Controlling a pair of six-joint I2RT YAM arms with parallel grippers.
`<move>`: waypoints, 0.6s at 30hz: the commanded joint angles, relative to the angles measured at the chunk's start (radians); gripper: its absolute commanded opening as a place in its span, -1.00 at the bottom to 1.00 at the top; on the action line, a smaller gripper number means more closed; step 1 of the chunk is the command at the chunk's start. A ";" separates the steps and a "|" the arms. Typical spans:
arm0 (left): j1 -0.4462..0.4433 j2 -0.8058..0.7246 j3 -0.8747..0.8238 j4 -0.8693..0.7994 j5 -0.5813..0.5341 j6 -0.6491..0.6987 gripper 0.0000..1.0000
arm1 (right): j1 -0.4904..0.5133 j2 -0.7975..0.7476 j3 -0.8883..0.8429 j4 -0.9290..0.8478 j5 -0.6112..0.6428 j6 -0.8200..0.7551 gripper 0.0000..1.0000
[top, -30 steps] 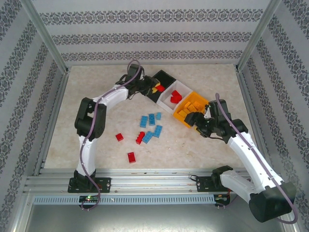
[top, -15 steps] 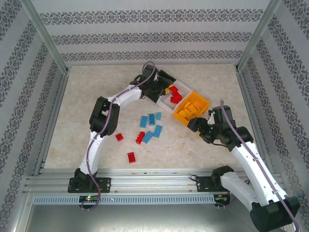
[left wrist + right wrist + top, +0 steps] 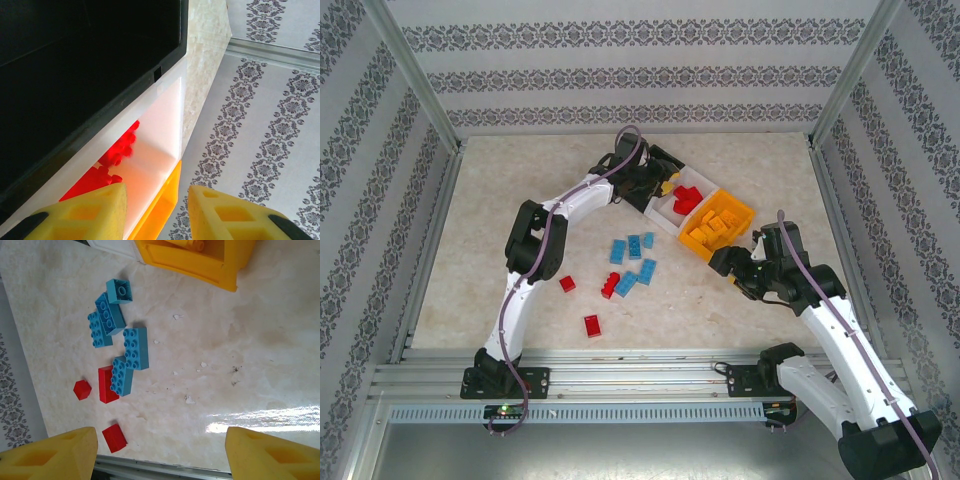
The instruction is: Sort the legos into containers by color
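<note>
1. Against a second ago, from the top: finds the left gripper (image 3: 663, 188) swung right from over the black bin (image 3: 665, 158) to its border with the white bin (image 3: 665, 220), and the right gripper (image 3: 720, 262) drawn back toward the near side, off the orange bin (image 3: 748, 210).
2. Same view: shows red legos (image 3: 682, 200) in the white bin and orange legos (image 3: 715, 225) in the orange bin. Leaves blue legos (image 3: 632, 262) clustered mid-table (image 3: 520, 200), with loose red legos (image 3: 592, 325) beside them and nearer left.
3. Left wrist: looks down past parted yellow fingers (image 3: 95, 215) with nothing between them. Places the black bin (image 3: 75, 65) at left, then the white bin (image 3: 165, 115) holding red legos (image 3: 117, 150), then the orange bin (image 3: 167, 192).
4. Right wrist: spreads yellow fingers (image 3: 50, 455) wide, gripping nothing. Takes in the blue legos (image 3: 120, 340) on the table, the loose red legos (image 3: 106, 385) touching and near them, and a corner of the orange bin (image 3: 200, 262).
</note>
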 commanded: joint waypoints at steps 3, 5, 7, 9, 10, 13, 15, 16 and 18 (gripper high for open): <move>-0.005 -0.016 0.012 -0.032 0.010 0.021 -0.26 | -0.010 0.010 -0.004 -0.003 0.003 0.006 0.37; -0.005 -0.019 0.013 -0.034 0.009 0.024 -0.25 | -0.010 0.018 0.000 -0.001 0.000 0.004 0.37; -0.005 -0.021 0.016 -0.039 0.009 0.032 -0.25 | -0.010 0.021 0.000 0.001 -0.003 0.003 0.37; -0.005 -0.024 0.022 -0.052 0.008 0.043 -0.25 | -0.010 0.022 -0.004 0.005 -0.007 0.004 0.37; -0.005 -0.025 0.025 -0.057 0.008 0.046 -0.25 | -0.011 0.023 -0.006 0.006 -0.011 0.004 0.37; -0.005 -0.044 0.025 -0.075 0.010 0.070 -0.25 | -0.010 0.028 -0.011 0.012 -0.021 0.004 0.37; -0.005 -0.067 0.022 -0.105 0.009 0.105 -0.24 | -0.010 0.035 -0.010 0.022 -0.028 0.004 0.37; -0.005 -0.080 0.020 -0.122 0.009 0.124 -0.24 | -0.009 0.042 -0.008 0.027 -0.030 0.004 0.37; -0.003 -0.114 0.014 -0.180 0.004 0.182 -0.23 | -0.005 0.062 -0.001 0.041 -0.038 0.003 0.37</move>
